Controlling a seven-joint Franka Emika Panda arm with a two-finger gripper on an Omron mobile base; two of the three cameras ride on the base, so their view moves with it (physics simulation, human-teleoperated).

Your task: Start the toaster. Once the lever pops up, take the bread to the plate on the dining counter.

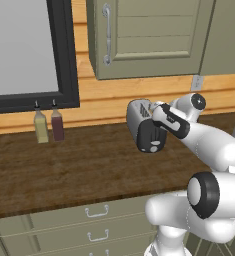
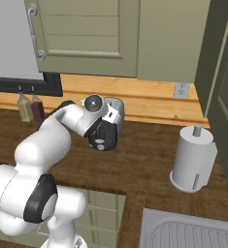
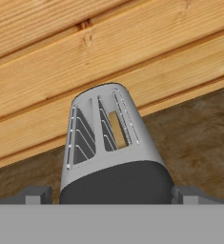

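The toaster [image 3: 106,143] was silver-grey with a black end panel, and a tan strip of bread [image 3: 117,128] showed in one slot. The counter [image 1: 64,170] was dark brown wood grain, the wall boards [image 3: 85,52] honey-coloured planks. The cabinets [image 2: 86,34] were grey-green. One bottle [image 1: 40,127] looked yellowish, the other bottle [image 1: 57,125] dark red. The paper towel roll [image 2: 193,157] was white.

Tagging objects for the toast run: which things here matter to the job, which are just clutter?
Job:
- toaster
- bread, in one toaster slot
- gripper, open, at the toaster's black end

Clutter:
- two bottles
- paper towel roll
- sink
- wall outlet
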